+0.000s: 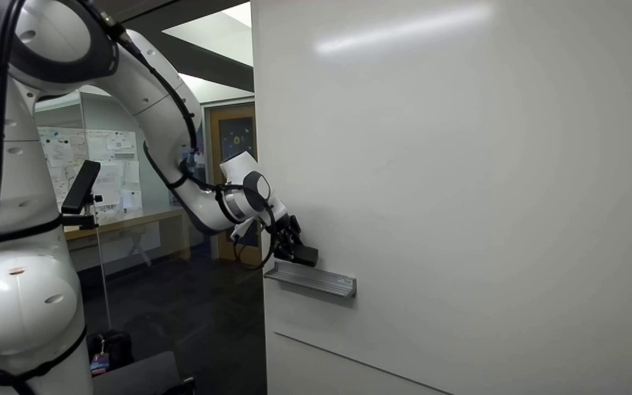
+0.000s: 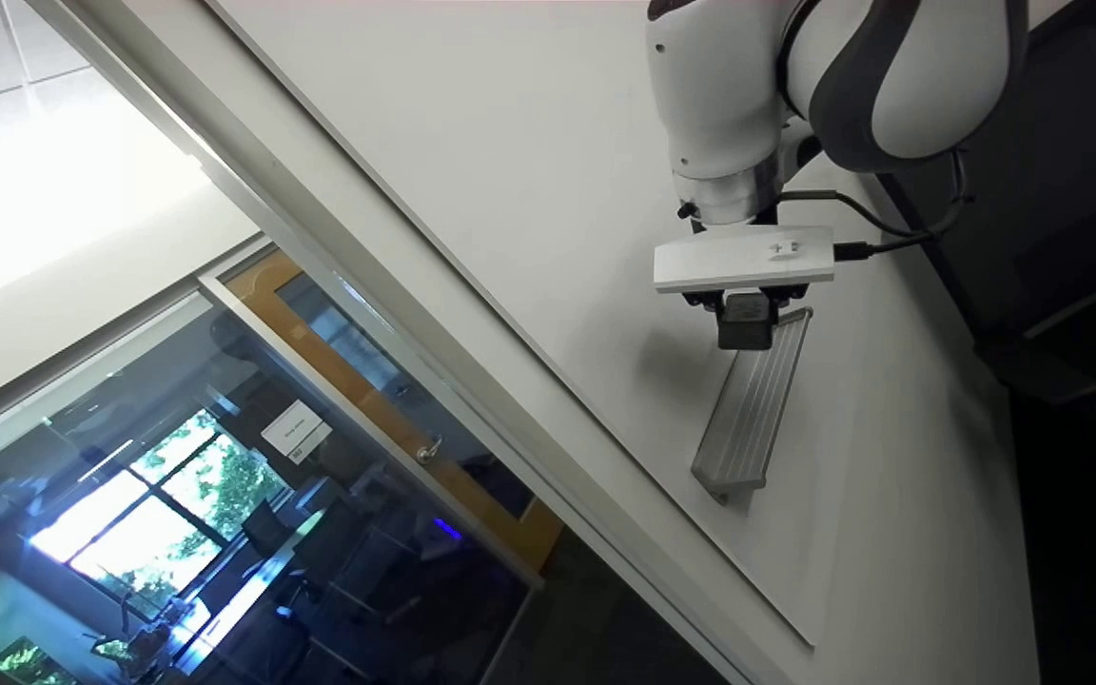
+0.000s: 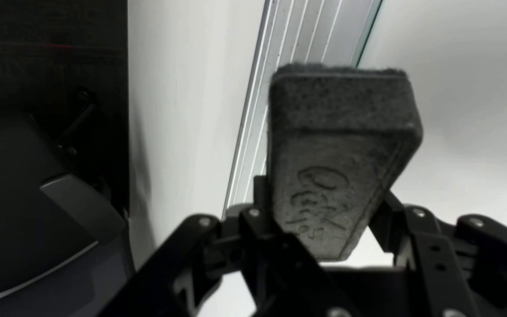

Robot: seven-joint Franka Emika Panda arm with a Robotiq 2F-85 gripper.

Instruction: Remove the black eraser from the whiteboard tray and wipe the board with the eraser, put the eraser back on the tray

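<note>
My gripper (image 3: 324,202) is shut on the black eraser (image 3: 341,105), with one finger on each of its sides. The eraser sticks out beyond the fingertips, and faint markings show on its face. In both exterior views the eraser (image 1: 306,255) (image 2: 746,328) is held just above one end of the grey whiteboard tray (image 1: 313,278) (image 2: 748,419). It looks apart from the tray, and nothing shows lying on the tray's visible part. In the wrist view the grooved tray (image 3: 310,31) runs behind the eraser. The white board (image 1: 458,192) rises behind; its shadow gap suggests the eraser is off it.
The board's side edge (image 1: 259,192) is close to the gripper. A thin seam (image 1: 360,362) runs below the tray. A dark chair (image 3: 24,198) shows in the wrist view at left. A cable (image 2: 919,233) hangs from the wrist camera. A wooden door (image 1: 233,137) stands beyond.
</note>
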